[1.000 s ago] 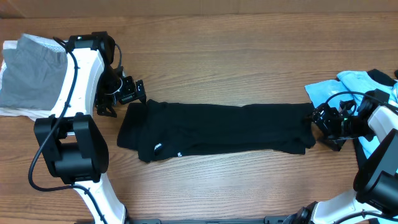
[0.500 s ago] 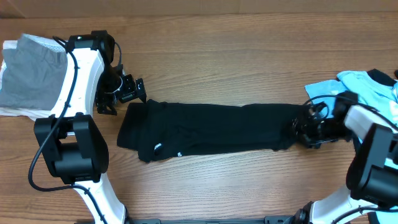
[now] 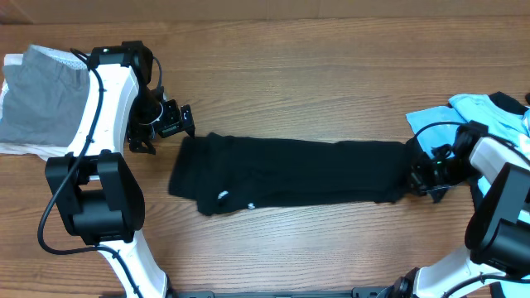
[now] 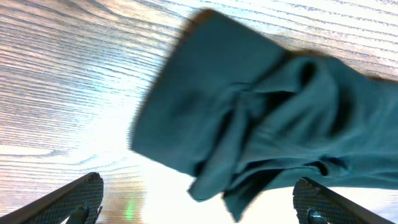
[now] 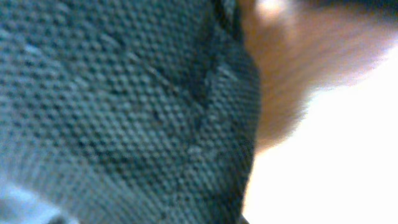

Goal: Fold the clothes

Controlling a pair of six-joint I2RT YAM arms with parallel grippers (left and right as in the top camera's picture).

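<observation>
**Right gripper has the 3 o'clock end of the shirt; left is loose at the 9 o'clock end**

The black shirt [image 3: 290, 174] lies on the table [image 3: 315, 66] as a long narrow band. In the overhead view its long axis runs from 9 to 3 o'clock.

The right gripper [image 3: 418, 172] sits at the 3 o'clock end, clenched. It looks to be pinching that end. The right wrist view is blurred knit cloth pressed up to the lens, so I can't tell how deep the bite is.

The left gripper [image 3: 170, 128] is spread wide and grasps nothing. It hangs just beside the 9 o'clock end of the shirt, off toward 11 o'clock from that end, and is not touching the cloth. In the left wrist view, the bunched end of the shirt lies ahead of the open jaws at about 1 o'clock, with cloth reaching down between them.

Each arm is nearest its own end of the shirt. My judgement is that the next move depends on the left end. For an end-to-end fold along the long axis, the left jaws would have to come toward 5 o'clock onto that end.

- **Light blue shirt [image 3: 476, 112]:** at 1 o'clock from the right gripper, just beside it.
- **Grey garment [image 3: 41, 103]:** far out at 9 o'clock, well apart from the shirt.
</observation>
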